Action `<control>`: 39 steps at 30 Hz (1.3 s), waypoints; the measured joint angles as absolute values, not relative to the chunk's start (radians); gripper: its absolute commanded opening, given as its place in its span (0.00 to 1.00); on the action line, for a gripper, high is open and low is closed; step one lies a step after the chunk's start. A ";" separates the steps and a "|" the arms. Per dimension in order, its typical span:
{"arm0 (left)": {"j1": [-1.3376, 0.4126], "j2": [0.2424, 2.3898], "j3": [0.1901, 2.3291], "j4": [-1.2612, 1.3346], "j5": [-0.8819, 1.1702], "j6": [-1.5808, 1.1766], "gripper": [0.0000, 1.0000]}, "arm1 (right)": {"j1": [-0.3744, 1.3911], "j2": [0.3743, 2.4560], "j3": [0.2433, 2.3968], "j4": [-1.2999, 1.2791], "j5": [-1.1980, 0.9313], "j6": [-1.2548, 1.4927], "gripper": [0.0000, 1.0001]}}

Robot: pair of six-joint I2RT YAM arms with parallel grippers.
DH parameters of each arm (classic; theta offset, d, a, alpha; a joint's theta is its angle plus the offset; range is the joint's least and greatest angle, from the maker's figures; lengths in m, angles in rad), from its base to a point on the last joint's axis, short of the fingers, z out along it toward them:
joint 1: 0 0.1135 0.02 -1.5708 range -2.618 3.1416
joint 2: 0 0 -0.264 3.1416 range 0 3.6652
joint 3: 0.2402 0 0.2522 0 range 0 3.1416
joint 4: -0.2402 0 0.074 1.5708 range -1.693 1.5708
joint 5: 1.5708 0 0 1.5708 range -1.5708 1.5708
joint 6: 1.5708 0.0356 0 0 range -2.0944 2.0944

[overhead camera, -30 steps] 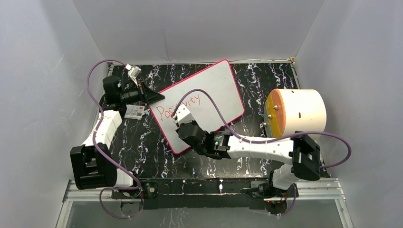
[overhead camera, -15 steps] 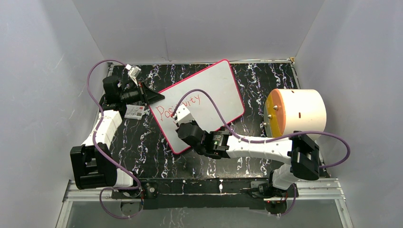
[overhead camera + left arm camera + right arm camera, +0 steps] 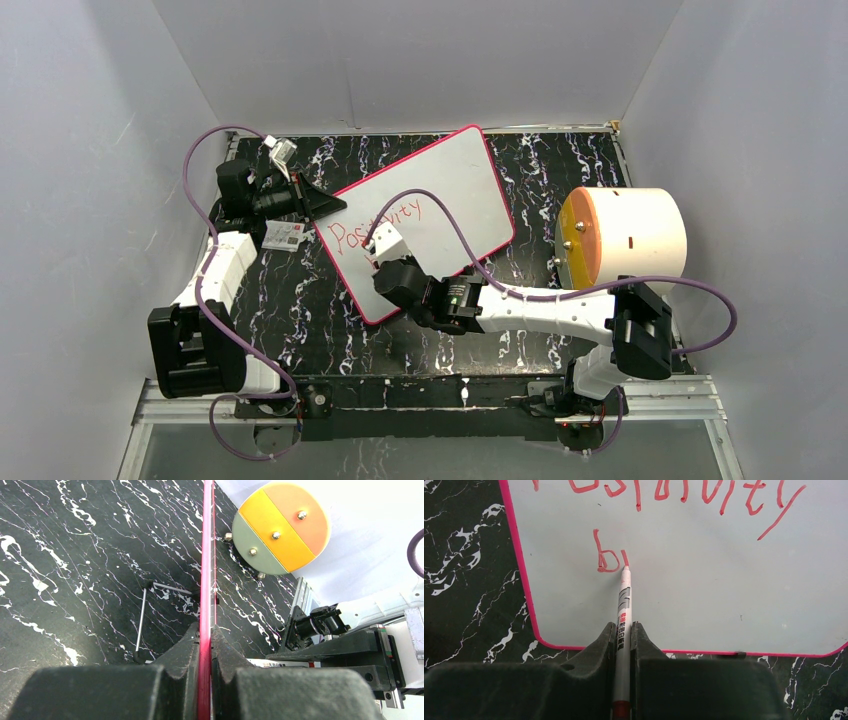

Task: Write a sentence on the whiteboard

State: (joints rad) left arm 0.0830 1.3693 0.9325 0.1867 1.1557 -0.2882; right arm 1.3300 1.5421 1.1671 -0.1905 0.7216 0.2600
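Pinching a marker [image 3: 624, 611] in my right end effector [image 3: 624, 630], fingers pressed tight on its barrel, cap end toward me. Tip touches the whiteboard [image 3: 455, 185] just right of the fresh red strokes.

Sentence [image 3: 378, 224] so far: "Positivity" in red script, slanting up toward the far right. Below it, in the right wrist view, a "b" and one short upright stroke beside it. Second line sits near the board's near-left corner.

Whiteboard lies skewed across the middle of the black marbled worktop [image 3: 300, 300], long side running from near left to far right. Pink frame all round.

My left end effector [image 3: 205, 635] is clamped on the board's left edge; the left wrist view shows the pink rim edge-on, squeezed between both fingers. A thin metal rod [image 3: 142, 622] lies on the worktop just left of that rim in this view.

Small printed card [image 3: 285, 236] on the worktop beside my left wrist, off the board.

Big white drum [image 3: 640, 235] with an orange face stands to the right, apart from the board.
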 measured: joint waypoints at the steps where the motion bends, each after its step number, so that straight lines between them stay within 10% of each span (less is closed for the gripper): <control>1: 0.083 1.369 0.933 0.187 1.156 -0.288 0.00 | 1.330 1.542 1.167 -0.193 0.720 0.260 0.00; 39: 0.082 1.371 0.936 0.186 1.156 -0.288 0.00 | 1.328 1.542 1.167 -0.154 0.742 0.206 0.00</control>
